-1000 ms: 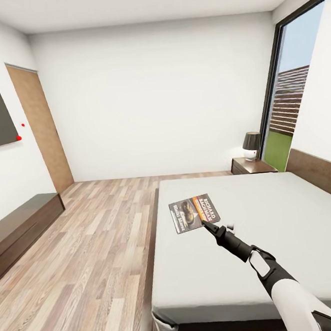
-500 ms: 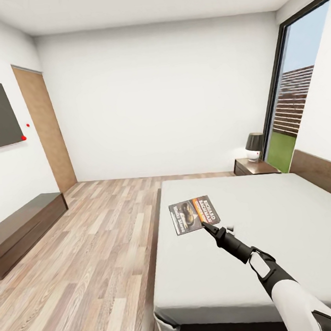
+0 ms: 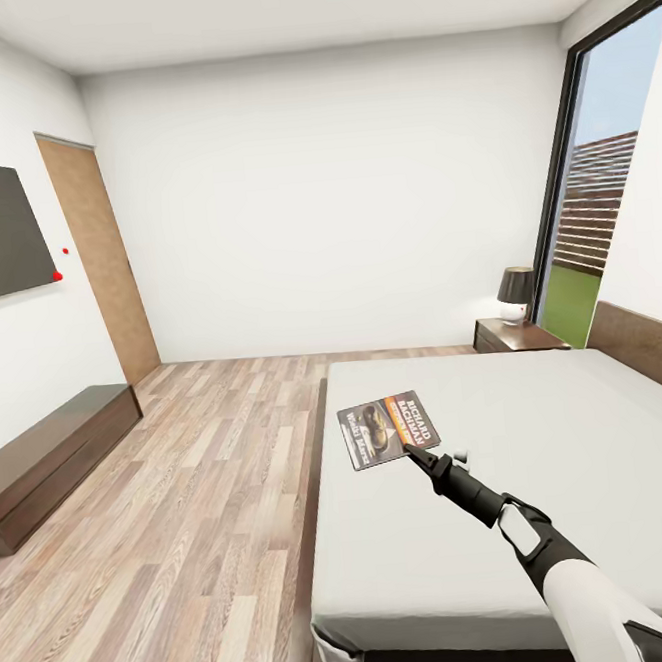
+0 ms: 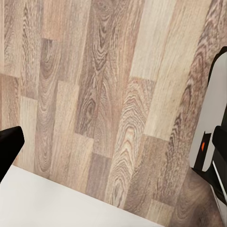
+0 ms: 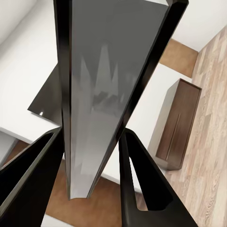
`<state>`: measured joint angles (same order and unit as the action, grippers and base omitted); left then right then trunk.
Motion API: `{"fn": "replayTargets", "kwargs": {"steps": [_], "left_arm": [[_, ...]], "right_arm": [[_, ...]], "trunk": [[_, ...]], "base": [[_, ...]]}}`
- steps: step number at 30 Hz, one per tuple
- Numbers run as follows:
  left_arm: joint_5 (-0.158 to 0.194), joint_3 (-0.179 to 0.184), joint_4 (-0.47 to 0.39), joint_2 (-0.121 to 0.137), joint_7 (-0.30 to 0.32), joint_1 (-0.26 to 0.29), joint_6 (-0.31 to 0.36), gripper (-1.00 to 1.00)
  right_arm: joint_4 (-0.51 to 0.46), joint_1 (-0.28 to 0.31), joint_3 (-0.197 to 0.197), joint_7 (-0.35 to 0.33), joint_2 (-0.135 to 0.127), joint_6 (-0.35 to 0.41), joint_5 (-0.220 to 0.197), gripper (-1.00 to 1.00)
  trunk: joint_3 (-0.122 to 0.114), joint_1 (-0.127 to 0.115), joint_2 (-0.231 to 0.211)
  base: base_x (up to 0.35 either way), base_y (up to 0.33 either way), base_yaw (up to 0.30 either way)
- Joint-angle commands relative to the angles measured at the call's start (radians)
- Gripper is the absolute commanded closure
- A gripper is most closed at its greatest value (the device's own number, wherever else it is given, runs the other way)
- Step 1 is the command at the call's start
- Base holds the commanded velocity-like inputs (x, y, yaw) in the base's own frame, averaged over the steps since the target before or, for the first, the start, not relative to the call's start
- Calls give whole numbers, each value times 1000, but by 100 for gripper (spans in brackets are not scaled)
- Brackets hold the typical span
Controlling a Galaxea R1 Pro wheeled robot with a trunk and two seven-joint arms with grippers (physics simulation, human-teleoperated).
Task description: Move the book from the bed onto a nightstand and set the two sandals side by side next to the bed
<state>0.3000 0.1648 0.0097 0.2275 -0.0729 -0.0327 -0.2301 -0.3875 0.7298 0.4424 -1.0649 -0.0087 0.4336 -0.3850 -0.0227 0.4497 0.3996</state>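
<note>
book (image 3: pixel 388 428) | clamped edge-on between right gripper (image 3: pixel 414 451) fingers (image 5: pixel 137 184) | lifted above bed (image 3: pixel 544 473)

Your right arm is stretched forward over the bed (image 3: pixel 548 513), and its right pincer (image 3: pixel 414 451) is closed on the near edge of the book (image 3: pixel 388 427).
</note>
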Motion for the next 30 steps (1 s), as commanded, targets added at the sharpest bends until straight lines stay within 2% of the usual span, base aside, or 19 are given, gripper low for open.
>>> {"fn": "replayTargets", "kwargs": {"steps": [1, 11, 30], "left_arm": [[7, 9, 1, 0, -2, 0, -4, -100], [7, 9, 1, 0, -2, 0, -4, -100], [7, 9, 1, 0, -2, 0, -5, -100]], "right_arm": [[1, 0, 3, -2, -1, 8, -4, 100], [1, 0, 13, -1, 1, 9, -3, 100], [1, 0, 15, -1, 2, 8, -3, 100]], "trunk": [[0, 0, 0], [-4, 0, 0], [-21, 0, 0]], "base": [[0, 0, 10], [0, 0, 72], [0, 0, 226]]}}
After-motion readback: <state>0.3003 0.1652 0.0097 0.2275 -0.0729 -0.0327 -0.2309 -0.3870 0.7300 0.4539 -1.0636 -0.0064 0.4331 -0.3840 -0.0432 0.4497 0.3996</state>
